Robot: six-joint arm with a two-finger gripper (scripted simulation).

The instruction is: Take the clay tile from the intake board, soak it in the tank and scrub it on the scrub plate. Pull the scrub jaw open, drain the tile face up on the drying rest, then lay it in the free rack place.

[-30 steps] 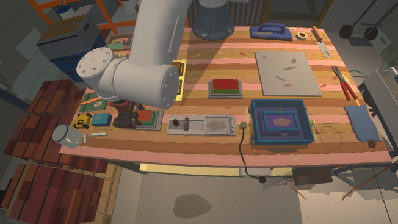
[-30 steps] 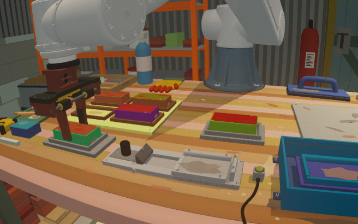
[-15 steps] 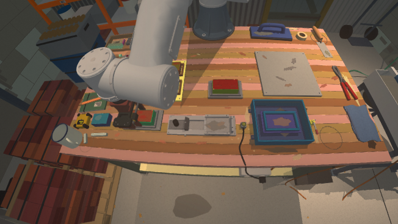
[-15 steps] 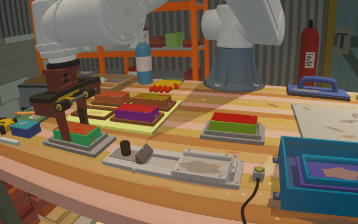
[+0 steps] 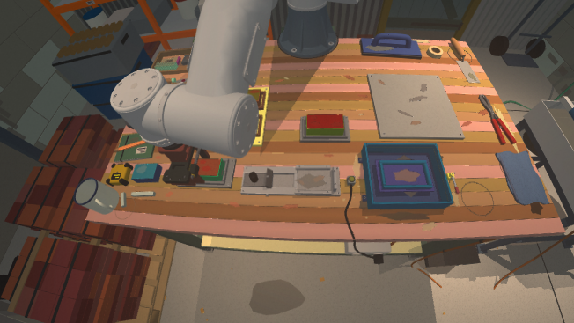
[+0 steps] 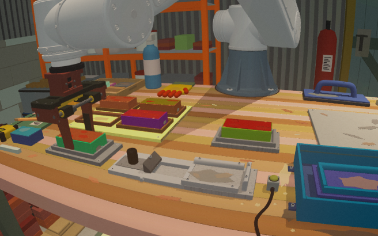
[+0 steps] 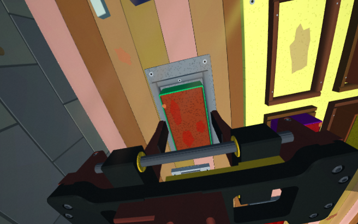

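Observation:
My gripper (image 6: 76,132) (image 7: 189,126) is open and holds nothing. Its fingers stand on either side of a clay tile (image 6: 80,140) (image 7: 187,119) with a red-brown spotted top and green sides. The tile lies flat on a grey board (image 6: 85,152) (image 5: 213,173) at the left front of the bench. A second tile (image 6: 247,129) (image 5: 325,125), red over green, lies on another grey board mid-bench. The scrub plate (image 6: 184,173) (image 5: 291,180) with its knob and jaw lies to the right. The blue tank (image 6: 350,183) (image 5: 406,175) stands at the right front. The yellow rack (image 6: 132,117) holds three tiles and has one empty place (image 7: 296,53).
Behind the bench stand orange shelves, and the robot base (image 6: 246,73) stands on its rear. A grey slab (image 5: 413,104) lies at the right rear. A button box with cable (image 6: 273,181) sits between plate and tank. A blue block (image 6: 26,135), tape measure and white mug (image 5: 97,195) lie left of the gripper.

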